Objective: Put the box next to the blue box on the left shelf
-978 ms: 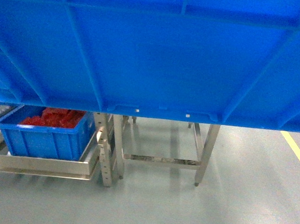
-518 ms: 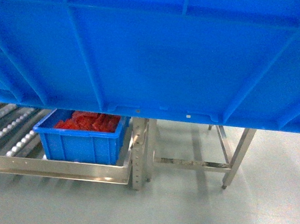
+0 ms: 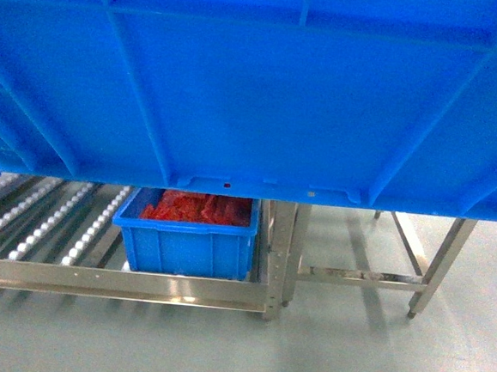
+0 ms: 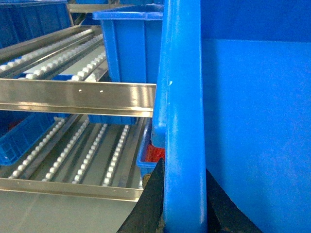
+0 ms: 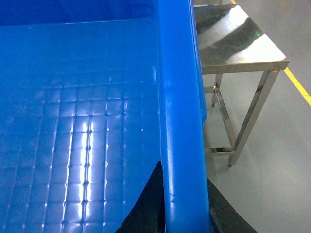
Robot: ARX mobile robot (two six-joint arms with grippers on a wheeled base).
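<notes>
Clearly the carrying step is in hand: the box [image 3: 256, 92] hangs in the air between both arms, its ribbed wall filling the head view above the left shelf [image 3: 69, 277]. The left gripper [image 4: 183, 194] pinches one rim, a dark finger on each side of the wall; the right gripper [image 5: 182, 199] pinches the opposite rim likewise. Inside, the box shows only a bare gridded floor. At the right end of the shelf's lower level, against the legs, sits the smaller blue crate [image 3: 191, 242] holding red parts. Next, I judge, the box must be lowered onto the roller tracks [image 3: 44, 217] left of that crate.
</notes>
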